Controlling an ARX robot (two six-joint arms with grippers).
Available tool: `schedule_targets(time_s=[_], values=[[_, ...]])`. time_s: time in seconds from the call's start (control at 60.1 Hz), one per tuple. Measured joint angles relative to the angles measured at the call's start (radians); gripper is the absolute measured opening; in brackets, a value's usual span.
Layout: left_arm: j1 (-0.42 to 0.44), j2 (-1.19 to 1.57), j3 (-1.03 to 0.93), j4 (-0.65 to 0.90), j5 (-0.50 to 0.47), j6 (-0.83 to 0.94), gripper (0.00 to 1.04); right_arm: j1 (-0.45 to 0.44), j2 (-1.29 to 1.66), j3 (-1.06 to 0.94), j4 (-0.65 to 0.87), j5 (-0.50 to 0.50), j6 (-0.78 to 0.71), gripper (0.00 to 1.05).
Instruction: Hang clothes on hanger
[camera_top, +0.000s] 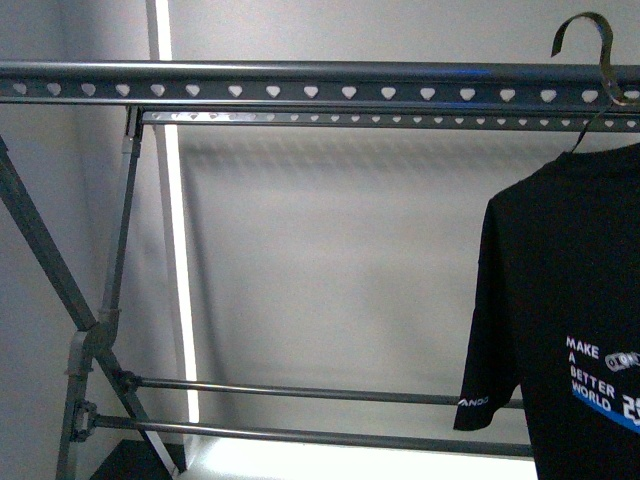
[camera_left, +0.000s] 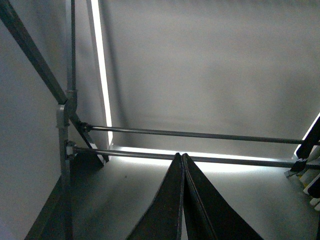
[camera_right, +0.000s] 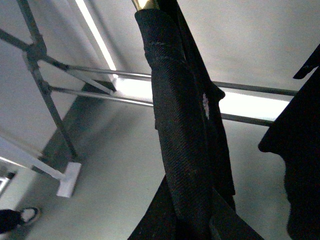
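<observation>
Looking at a black T-shirt (camera_top: 560, 300) hanging near the right end of the rack (camera_top: 84, 350), with a curved metal hook (camera_top: 608, 58) sitting over the top rail (camera_top: 300, 72) and its row of heart-shaped holes. Showing the chest print in white, MAKE A BETTER WORLD, with a blue stripe running beneath it at the picture's edge. Letting one short sleeve (camera_top: 488, 395) drop in front of the upper of the two lower bars (camera_top: 300, 391); touching or apart, hard to say.

Facing the left hand (camera_left: 181, 157) toward those lower bars, its two dark fingers (camera_left: 165, 210) pressed together tip to tip and gripping nothing.

Filling the middle of the right wrist view with a thick fold of black cloth (camera_right: 185, 130), coming down from a brass-coloured end (camera_right: 145, 4) at the picture's edge. Burying the right hand (camera_right: 195, 225) behind that fold: dark wedge shapes flanking the cloth, perhaps fingers, but not clear enough for telling how far apart they are standing or whether they are gripping anything. Showing more dark cloth (camera_right: 300, 150) just beside the fold.

Catching a bright light strip (camera_top: 178, 250) standing upright on the pale wall (camera_top: 350, 250) behind the rack's slanted legs. Picking out, in the right wrist view, a shoe (camera_right: 27, 215) on the grey floor (camera_right: 115, 165), apart from the rack's pale foot (camera_right: 67, 185).
</observation>
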Motion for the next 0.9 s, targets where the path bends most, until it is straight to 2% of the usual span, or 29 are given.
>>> schedule_targets(time_s=[0.233,0.316,0.433,0.599,0.899], values=[[0.045,-0.155,-0.172,0.018,0.046,0.003,0.04,0.032,0.137,0.220,-0.009,-0.013,0.341,0.06],[0.096,-0.200,-0.208,0.012,0.107,0.006,0.04,0.040,0.180,0.272,-0.008,-0.006,0.436,0.06],[0.118,-0.288,-0.264,-0.019,0.112,0.006,0.04,0.053,0.286,0.387,-0.019,0.040,0.567,0.06],[0.118,-0.406,-0.316,-0.085,0.114,0.006,0.04,0.070,0.412,0.547,-0.063,0.110,0.647,0.06],[0.118,-0.533,-0.359,-0.170,0.114,0.006,0.04,0.074,0.506,0.696,-0.128,0.139,0.674,0.06]])
